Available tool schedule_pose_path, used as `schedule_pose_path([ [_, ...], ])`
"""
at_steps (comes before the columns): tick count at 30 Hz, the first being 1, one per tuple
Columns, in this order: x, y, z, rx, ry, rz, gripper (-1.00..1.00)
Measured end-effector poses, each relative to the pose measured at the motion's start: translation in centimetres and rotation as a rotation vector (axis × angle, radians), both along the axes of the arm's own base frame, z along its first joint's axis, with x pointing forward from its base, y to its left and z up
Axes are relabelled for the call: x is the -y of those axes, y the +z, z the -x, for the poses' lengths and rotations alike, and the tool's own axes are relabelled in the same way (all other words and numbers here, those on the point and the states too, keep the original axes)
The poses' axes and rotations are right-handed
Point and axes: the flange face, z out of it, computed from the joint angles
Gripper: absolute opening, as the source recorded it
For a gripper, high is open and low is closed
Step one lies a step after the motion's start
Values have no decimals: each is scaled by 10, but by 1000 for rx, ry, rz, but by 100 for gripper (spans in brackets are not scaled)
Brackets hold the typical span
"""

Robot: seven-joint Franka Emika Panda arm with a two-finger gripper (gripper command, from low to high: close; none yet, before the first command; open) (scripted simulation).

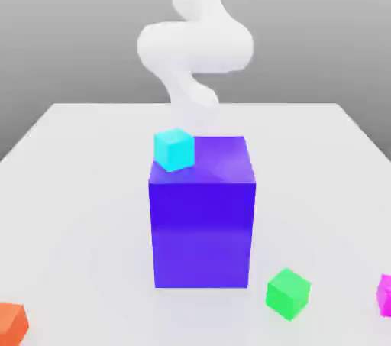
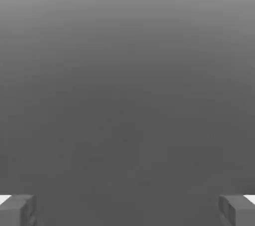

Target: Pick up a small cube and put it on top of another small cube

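Note:
A small cyan cube (image 1: pixel 174 148) rests on the top face of a tall blue block (image 1: pixel 202 222), at that face's corner toward the exterior view's left. On the table in front lie a small green cube (image 1: pixel 288 292), a small magenta cube (image 1: pixel 385 295) at the exterior view's right edge, and a small orange cube (image 1: pixel 11 322) at its left edge. My white arm (image 1: pixel 195 46) rises behind the blue block. In the hand view my gripper (image 2: pixel 127 211) is open, its two grey fingertips (image 2: pixel 17 210) stand far apart with nothing between them, facing plain grey.
The white table (image 1: pixel 69 184) stretches around the blue block, with its far edge just behind the arm's lower part. The blue block stands in the middle and hides what is directly behind it.

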Motion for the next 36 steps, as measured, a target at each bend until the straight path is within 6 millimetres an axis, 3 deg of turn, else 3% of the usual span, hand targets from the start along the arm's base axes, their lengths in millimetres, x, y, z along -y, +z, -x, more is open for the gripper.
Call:
schedule_pose_path([
  [4, -40, -53, -46, -98, 144, 80, 0],
  [8, -83, -111, -80, -189, 292, 155, 0],
  [15, -164, -225, -109, -337, 566, 276, 0],
  [20, -231, -313, -100, -435, 792, 359, 0],
  [27, -290, -440, -66, -571, 1072, 450, 0],
  [29, -305, -476, -50, -606, 1152, 471, 0],
  [33, -312, -536, -43, -621, 1188, 479, 0],
  [34, -312, -548, -42, -621, 1190, 480, -100],
  [36, -312, -548, -42, -621, 1190, 480, -100],
])
